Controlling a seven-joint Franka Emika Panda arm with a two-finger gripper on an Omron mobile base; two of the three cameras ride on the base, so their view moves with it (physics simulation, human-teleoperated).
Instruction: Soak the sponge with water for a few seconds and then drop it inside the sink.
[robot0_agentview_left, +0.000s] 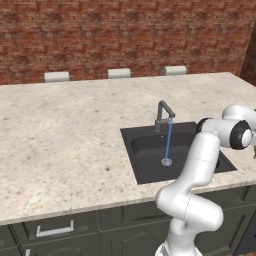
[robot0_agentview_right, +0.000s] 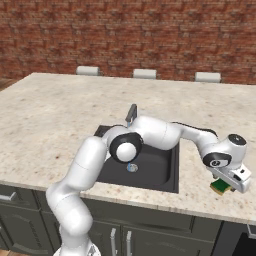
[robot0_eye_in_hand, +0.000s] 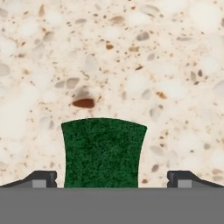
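The sponge (robot0_eye_in_hand: 103, 151) lies green side up on the speckled counter, right of the sink (robot0_agentview_right: 172, 186) and close to the counter's front edge. In the right base view the sponge (robot0_agentview_right: 218, 187) peeks out yellow and green under the hand. My gripper (robot0_eye_in_hand: 112, 180) hangs low over it, open, one fingertip (robot0_eye_in_hand: 43, 179) on each side and a gap to the sponge on both. Nothing is held. The water (robot0_agentview_left: 168, 140) falls as a thin blue stream from the grey faucet (robot0_agentview_left: 163, 114) onto the silver drain (robot0_agentview_left: 166, 162) of the dark sink (robot0_agentview_left: 131, 134).
The arm reaches across the basin from the left, hiding much of it in the right base view. The faucet (robot0_agentview_right: 131, 114) stands at the sink's back rim. Three pale stool tops (robot0_agentview_left: 119, 73) line the counter's far edge before a brick wall. Cabinet drawers (robot0_agentview_left: 54, 230) run below.
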